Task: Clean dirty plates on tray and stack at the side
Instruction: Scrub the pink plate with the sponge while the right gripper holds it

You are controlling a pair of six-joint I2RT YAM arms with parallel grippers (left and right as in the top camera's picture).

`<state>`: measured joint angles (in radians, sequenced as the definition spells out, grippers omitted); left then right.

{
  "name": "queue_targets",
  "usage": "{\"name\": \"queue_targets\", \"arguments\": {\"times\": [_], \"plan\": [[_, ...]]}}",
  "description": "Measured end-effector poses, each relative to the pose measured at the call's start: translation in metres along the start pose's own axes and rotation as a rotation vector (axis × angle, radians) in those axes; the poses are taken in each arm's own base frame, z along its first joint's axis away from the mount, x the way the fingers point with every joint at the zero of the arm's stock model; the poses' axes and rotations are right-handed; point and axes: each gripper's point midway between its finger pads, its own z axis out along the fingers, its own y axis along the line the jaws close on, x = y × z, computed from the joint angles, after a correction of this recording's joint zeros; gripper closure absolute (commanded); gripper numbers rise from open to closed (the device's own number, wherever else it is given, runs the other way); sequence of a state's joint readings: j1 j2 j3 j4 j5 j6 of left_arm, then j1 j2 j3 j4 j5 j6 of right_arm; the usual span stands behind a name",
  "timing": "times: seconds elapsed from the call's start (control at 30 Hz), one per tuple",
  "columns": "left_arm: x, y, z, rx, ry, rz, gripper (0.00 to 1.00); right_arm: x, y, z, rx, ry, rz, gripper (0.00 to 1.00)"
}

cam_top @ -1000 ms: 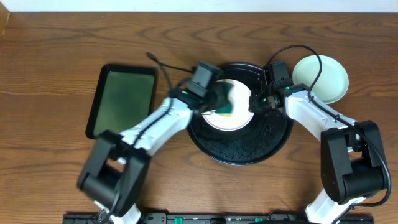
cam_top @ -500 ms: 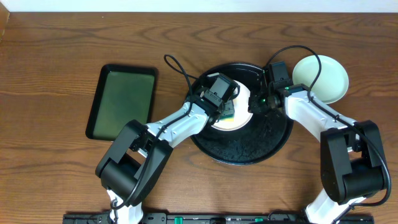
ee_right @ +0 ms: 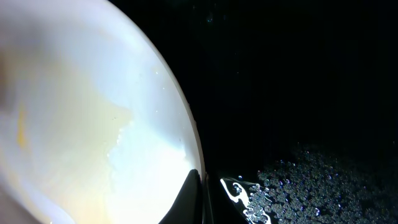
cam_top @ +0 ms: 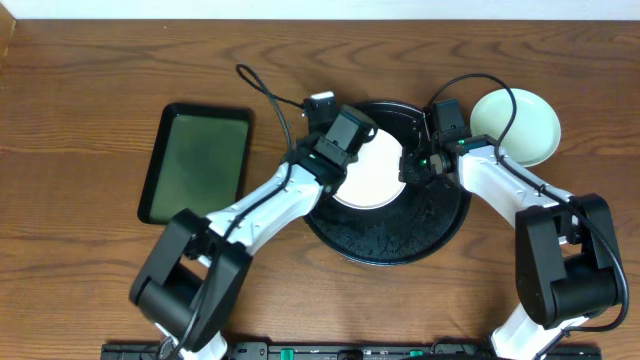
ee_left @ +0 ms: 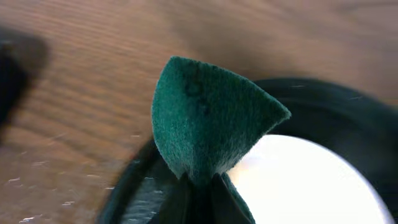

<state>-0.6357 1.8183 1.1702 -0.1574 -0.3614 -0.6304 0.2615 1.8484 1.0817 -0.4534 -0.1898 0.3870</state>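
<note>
Right now the white plate (cam_top: 372,175) lies inside the round black tray (cam_top: 390,235), toward the tray's far side, and both arms meet over it. The left claw (ee_left: 200,190) is clamped on a dark green scrubbing pad (ee_left: 205,118). Its two fingers pinch the pad's lower end, so the rest fans upward in a folded, pointed shape. From the left wrist view the pad hangs over the plate's far-left edge and the tray's rim (whether it touches either one cannot be told from here).

The right claw (ee_right: 208,193) is closed on the right rim of the same plate. In the right wrist view the rim runs down between the two fingertips, with one finger lying over the plate's glossy face and the other on the tray side. The plate's surface looks wet and shiny, with faint yellowish streaks across it. Beads of water (ee_right: 292,186) speckle the black tray just beside the claw.

Off the tray, on the counter (cam_top: 100,80) at its far-right side, sits a pale mint plate (cam_top: 520,125). It is just beside the tray's rim and partly crossed by the right arm's cable. From overhead it reads as one plate, and whether another lies under it cannot be told. A rectangular green tray (cam_top: 195,165) with a black rim lies well apart on the left side of the counter.
</note>
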Motion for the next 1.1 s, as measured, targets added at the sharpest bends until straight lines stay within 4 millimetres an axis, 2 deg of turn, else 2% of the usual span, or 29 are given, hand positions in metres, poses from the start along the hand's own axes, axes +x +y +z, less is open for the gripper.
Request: {"name": "queue_targets", "arguments": {"times": [0.1,0.23,0.33,0.47,0.63,0.8,0.93,1.1], "plan": [[0.007,-0.022,-0.003,0.118,0.059,-0.061,0.93,0.0,0.0,0.0,0.0,0.0,0.0,0.99],[0.028,-0.047,-0.001,0.222,0.155,-0.132,0.93,0.0,0.0,0.0,0.0,0.0,0.0,0.99],[0.05,-0.051,0.009,0.216,0.204,-0.14,0.93,0.0,0.0,0.0,0.0,0.0,0.0,0.99],[0.072,-0.042,0.029,0.137,0.207,-0.085,0.92,0.0,0.0,0.0,0.0,0.0,0.0,0.99],[0.069,-0.033,0.03,0.064,0.132,0.059,0.92,0.0,0.0,0.0,0.0,0.002,0.0,0.99],[0.054,-0.011,0.033,-0.059,0.044,0.153,0.92,0.001,0.0,0.0,0.002,0.005,0.001,0.99],[0.045,-0.001,0.034,-0.106,0.01,0.195,0.92,0.002,-0.001,0.0,0.003,0.01,0.002,0.99],[0.042,-0.003,0.034,-0.105,-0.006,0.205,0.93,0.002,-0.001,0.0,0.003,0.01,0.002,0.99]]}}
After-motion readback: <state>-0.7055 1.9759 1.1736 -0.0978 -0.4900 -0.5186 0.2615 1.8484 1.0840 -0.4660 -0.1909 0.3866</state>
